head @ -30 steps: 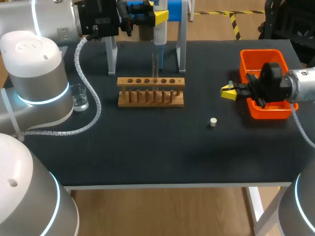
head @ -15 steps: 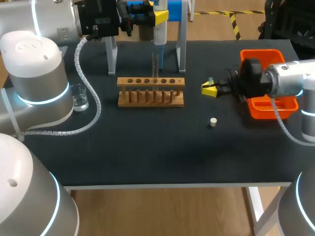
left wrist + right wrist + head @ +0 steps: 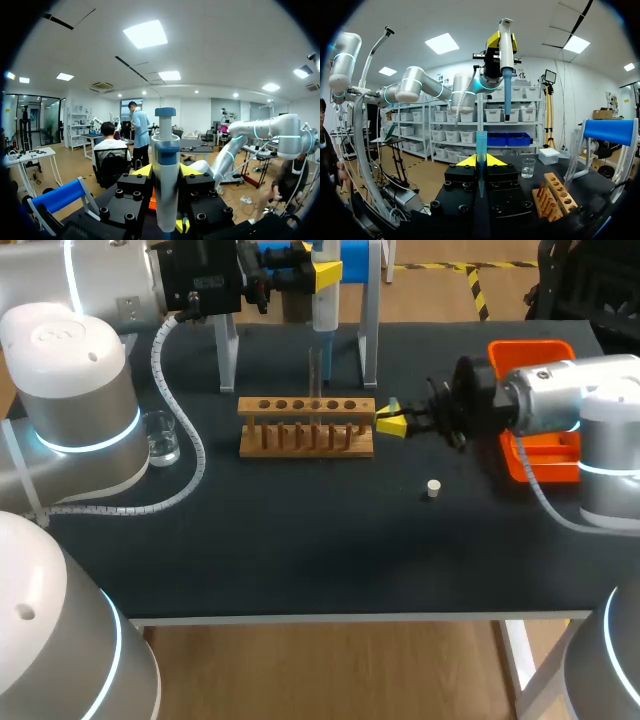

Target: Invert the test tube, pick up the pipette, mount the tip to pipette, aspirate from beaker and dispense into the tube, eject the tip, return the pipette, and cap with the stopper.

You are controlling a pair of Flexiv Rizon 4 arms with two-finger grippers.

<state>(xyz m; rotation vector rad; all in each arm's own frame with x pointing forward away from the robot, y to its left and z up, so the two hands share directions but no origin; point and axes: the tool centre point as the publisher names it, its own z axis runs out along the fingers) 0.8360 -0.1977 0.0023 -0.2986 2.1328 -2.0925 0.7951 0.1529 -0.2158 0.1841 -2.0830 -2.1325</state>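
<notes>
Rack [image 3: 306, 427] between right jaws and beaker [image 3: 160, 437]

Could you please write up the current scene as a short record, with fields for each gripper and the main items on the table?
left gripper: shut on the pipette, held upright over the table's far side
right gripper: shut on the pipette tip, by the right end of the wooden rack
test tube: upright in the wooden rack
beaker: on the table, left of the wooden rack
stopper: loose on the table
orange bin: far right
</notes>
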